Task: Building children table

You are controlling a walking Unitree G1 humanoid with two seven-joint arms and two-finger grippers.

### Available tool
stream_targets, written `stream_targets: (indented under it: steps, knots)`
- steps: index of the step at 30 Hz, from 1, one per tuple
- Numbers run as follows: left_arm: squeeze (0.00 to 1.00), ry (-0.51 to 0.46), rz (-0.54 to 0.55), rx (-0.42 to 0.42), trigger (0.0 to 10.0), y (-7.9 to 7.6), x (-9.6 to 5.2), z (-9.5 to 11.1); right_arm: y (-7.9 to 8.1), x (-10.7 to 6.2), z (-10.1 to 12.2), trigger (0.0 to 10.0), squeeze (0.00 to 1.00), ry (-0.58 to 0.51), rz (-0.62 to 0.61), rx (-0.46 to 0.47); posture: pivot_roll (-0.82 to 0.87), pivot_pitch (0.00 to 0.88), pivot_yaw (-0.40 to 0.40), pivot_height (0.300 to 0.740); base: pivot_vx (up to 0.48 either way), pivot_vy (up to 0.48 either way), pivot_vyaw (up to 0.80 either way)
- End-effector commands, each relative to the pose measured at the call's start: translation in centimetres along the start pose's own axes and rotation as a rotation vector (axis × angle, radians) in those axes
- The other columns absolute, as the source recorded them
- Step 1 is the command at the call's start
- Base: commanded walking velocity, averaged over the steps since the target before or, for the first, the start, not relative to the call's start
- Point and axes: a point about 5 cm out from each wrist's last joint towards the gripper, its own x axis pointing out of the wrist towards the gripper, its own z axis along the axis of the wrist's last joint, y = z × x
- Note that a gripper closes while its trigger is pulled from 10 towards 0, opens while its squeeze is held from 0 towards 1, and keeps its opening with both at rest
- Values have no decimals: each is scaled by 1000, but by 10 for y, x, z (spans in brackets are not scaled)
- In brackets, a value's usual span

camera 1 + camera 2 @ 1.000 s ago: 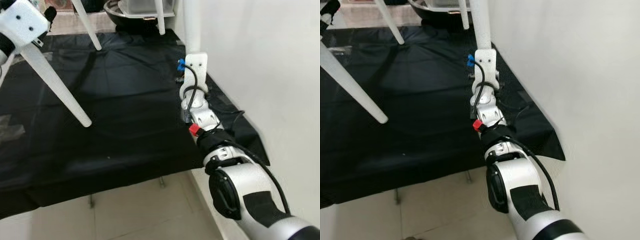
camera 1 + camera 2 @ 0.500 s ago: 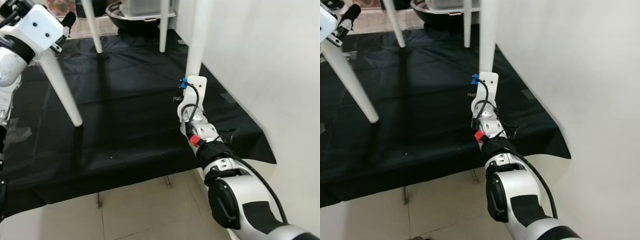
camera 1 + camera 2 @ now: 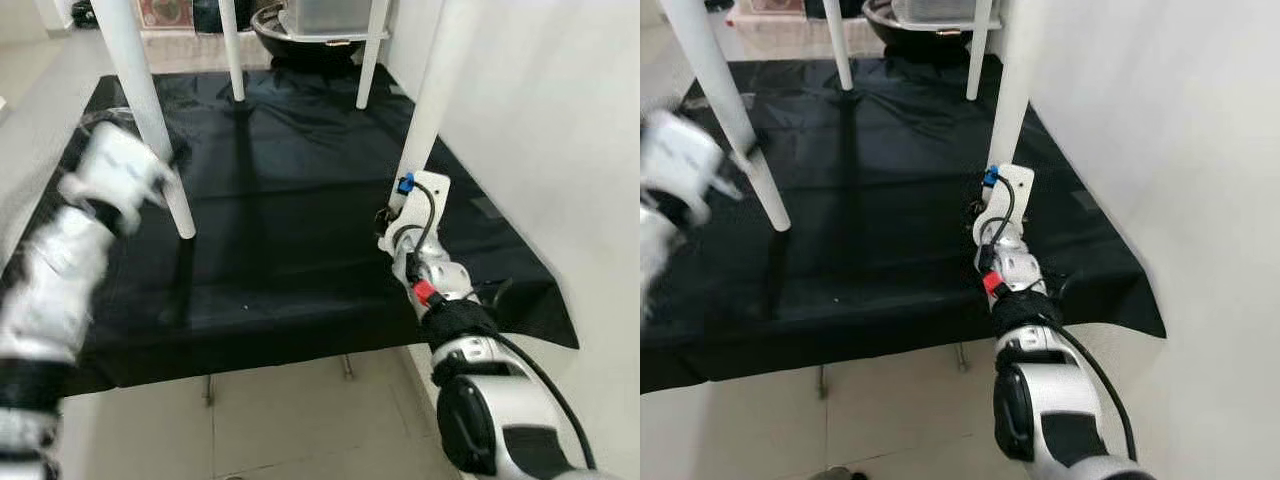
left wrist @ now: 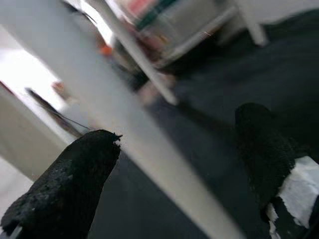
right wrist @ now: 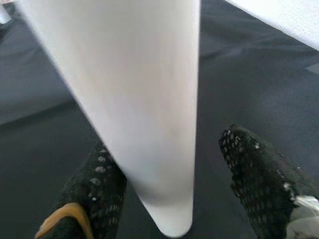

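Note:
A white children's table stands with its legs on a black cloth [image 3: 280,200]. The front left leg [image 3: 150,120] slants down to a foot on the cloth. My left gripper [image 4: 179,127] is open around this leg low down, with its arm blurred in the head views. The front right leg [image 3: 428,110] runs between the fingers of my right gripper [image 5: 167,149], which is open; one finger [image 5: 99,194] lies against the leg, the other [image 5: 259,179] stands apart. Both back legs [image 3: 232,50] rest farther off.
A white wall [image 3: 560,150] rises close along the right. A metal basin [image 3: 290,25] with a clear box sits behind the table. Pale floor tiles [image 3: 300,420] lie in front of the cloth's near edge.
The camera has pulled back, so more of the cloth shows. My left arm has dropped from high on the front left leg to lower down. The right gripper stays at the front right leg.

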Motion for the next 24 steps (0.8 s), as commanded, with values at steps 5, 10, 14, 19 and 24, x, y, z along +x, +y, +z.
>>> stream_targets:
  steps: [5, 10, 14, 19, 24]
  knots:
    - [0, 15, -14, -60, 10000, -21, -16, -1, -7, -11, -9, 10000, 0, -16, 45, -2, 136, 77, -36, 740, 0, 0, 0]
    - [0, 64, -89, -156, 10000, -68, -50, -6, -16, -49, -27, 10000, 0, -130, 235, -16, 114, 71, -35, 740, 0, 0, 0]
    - [0, 116, -112, -242, 10000, -91, -77, -3, -22, -86, -47, 10000, 0, -177, 360, -75, 110, 69, -41, 740, 0, 0, 0]
    - [0, 182, -153, -355, 10000, -119, -106, -1, -24, -111, -69, 10000, 0, -145, 412, -152, 103, 60, -46, 740, 0, 0, 0]
    - [0, 218, -185, -401, 10000, -132, -117, -1, -24, -115, -74, 10000, 0, -141, 405, -186, 99, 56, -41, 740, 0, 0, 476]
